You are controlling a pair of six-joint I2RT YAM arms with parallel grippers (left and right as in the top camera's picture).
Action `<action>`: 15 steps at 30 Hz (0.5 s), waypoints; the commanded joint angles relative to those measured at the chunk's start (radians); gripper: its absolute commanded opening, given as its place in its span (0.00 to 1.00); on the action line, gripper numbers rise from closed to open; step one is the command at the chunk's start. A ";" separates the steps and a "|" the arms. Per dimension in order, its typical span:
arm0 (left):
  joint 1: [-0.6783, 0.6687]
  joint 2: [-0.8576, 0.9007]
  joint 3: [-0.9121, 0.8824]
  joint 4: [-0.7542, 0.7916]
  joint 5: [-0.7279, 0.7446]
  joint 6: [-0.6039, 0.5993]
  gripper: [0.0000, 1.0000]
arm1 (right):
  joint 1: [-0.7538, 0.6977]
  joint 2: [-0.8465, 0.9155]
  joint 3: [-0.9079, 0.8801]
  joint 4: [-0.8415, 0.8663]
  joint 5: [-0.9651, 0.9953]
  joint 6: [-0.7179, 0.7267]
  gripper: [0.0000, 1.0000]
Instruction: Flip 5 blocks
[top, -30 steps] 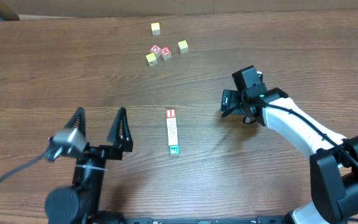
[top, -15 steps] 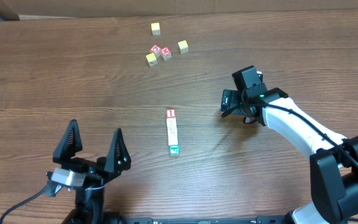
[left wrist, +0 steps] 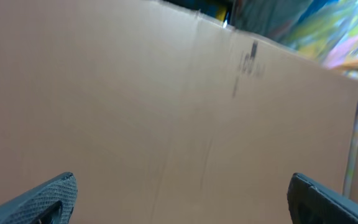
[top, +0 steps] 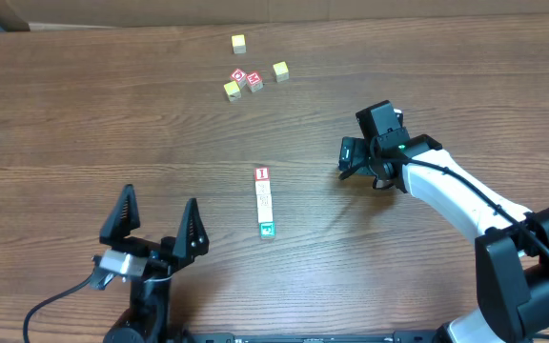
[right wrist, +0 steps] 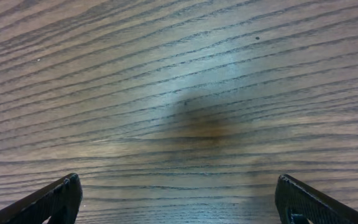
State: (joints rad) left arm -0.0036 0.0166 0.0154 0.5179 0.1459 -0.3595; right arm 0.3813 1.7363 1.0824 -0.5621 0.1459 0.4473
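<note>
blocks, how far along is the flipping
Done: nothing I can confirm. The five blocks lie in a tight line, with the red-and-white face at the far end and the green one at the near end. In hand: nothing. The left gripper and right gripper are both open, empty and apart from the line. Left: seemingly all five flips.

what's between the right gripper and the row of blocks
Nothing: in the overhead view only bare table separates the right gripper from the row of blocks.

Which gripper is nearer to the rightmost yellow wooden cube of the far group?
Right. The right gripper hangs toward the robot and rightward of the yellow wooden cube; the left gripper is farther, front-left.
</note>
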 commanded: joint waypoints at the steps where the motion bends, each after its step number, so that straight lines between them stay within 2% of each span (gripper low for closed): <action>1: 0.016 -0.013 -0.011 -0.029 -0.008 0.016 1.00 | -0.001 -0.026 0.019 0.003 0.011 -0.003 1.00; 9: 0.051 -0.013 -0.011 -0.261 -0.054 0.053 1.00 | -0.001 -0.026 0.019 0.003 0.011 -0.003 1.00; 15: 0.051 -0.013 -0.011 -0.486 -0.072 0.165 1.00 | -0.001 -0.026 0.019 0.004 0.011 -0.003 1.00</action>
State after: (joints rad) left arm 0.0414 0.0151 0.0082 0.0731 0.0959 -0.2821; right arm 0.3813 1.7363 1.0824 -0.5625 0.1455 0.4477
